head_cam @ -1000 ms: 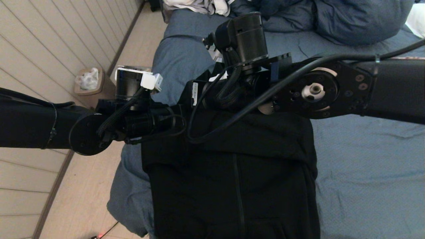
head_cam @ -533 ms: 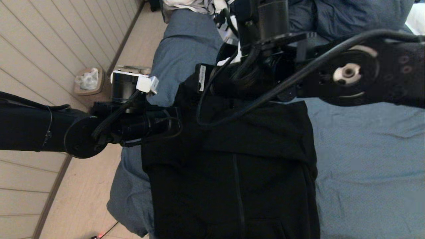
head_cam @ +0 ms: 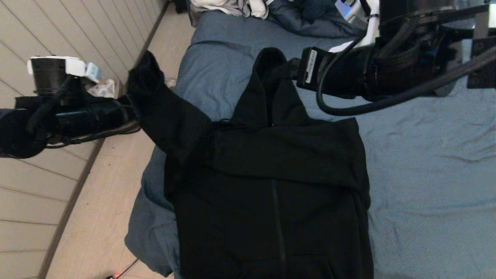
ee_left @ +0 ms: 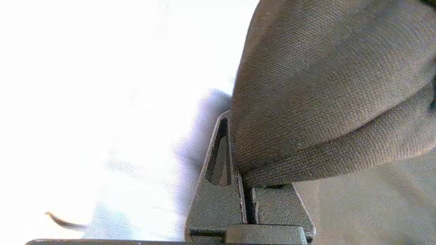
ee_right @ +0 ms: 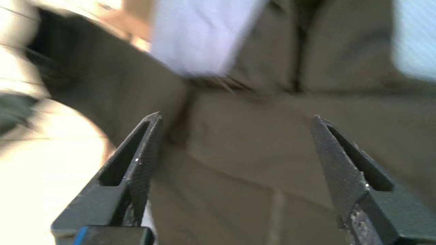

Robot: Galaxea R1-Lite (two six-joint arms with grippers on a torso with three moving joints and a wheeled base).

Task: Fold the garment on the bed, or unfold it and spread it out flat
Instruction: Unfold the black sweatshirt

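Blue-grey sheet covers the bed [head_cam: 426,186], which fills most of the room from the near right to the far end, where a crumpled duvet [head_cam: 298,19] and a white and grey cloth [head_cam: 228,7] are heaped. On the bed's near left part lies the garment [head_cam: 271,209], a black hoodie, zip up, its body reaching past the near edge of view.

A second ago both arms were bunched together over its far end. Now they have parted. The left arm has swung out left, beyond the edge of the bed and over the floor, and it has drawn one sleeve [head_cam: 166,112] out with it — the sleeve now runs slantwise from the shoulder to the left gripper [ee_left: 246,190], whose fingers are pinched tight on a fold of the cloth. The right gripper [ee_right: 235,153] has let go, fingers spread wide with nothing between them, and has pulled back toward the far right, leaving the hood [head_cam: 267,85] peaked up toward the far end.

So I'd judge this is unfolding — one sleeve is being opened outward, while the other still seems tucked across the chest.
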